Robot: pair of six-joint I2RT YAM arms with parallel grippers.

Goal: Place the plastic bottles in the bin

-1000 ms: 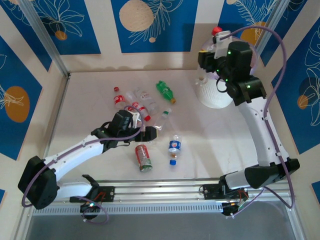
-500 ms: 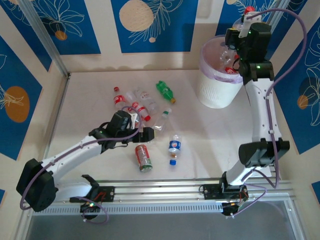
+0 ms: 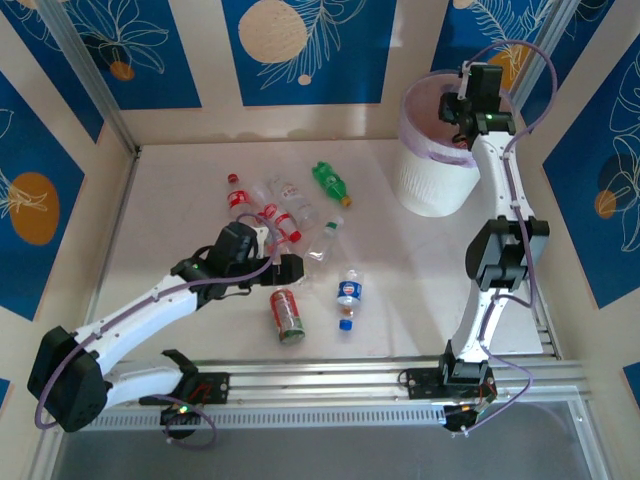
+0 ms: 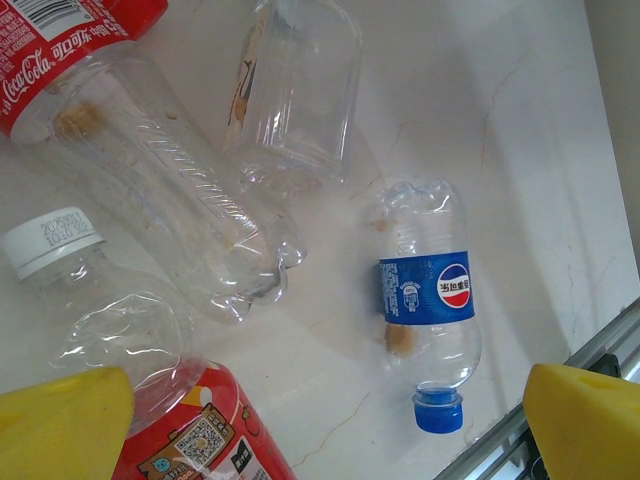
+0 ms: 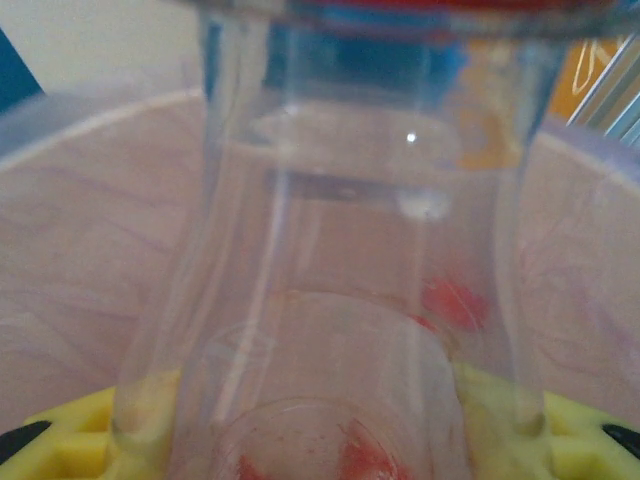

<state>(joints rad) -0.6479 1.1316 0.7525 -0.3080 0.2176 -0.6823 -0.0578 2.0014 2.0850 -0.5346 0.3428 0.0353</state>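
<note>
Right jaws pinching clear bottle [image 5: 330, 250] (yellow pads [image 5: 70, 440] either side) above bin [image 3: 428, 185], far right corner of tabletop [image 3: 170, 220]. Left jaws spread wide over loose bottles [image 3: 283, 222] mid-tabletop, blue-labelled bottle [image 4: 428, 300] among them.

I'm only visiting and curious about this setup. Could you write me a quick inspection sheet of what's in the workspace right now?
Surface: pale marbled table, no spills seen.
Job's things: white bin far right; green bottle, blue-labelled bottle and red-labelled bottles lying loose mid-table.
Clutter: a red and green drink can near the left gripper.
Grippers: left gripper open above the loose bottles; right gripper shut on a clear bottle over the bin.
Cables: purple cables loop along both arms.
Surroundings: blue patterned wall panels; metal rail at near edge.
</note>
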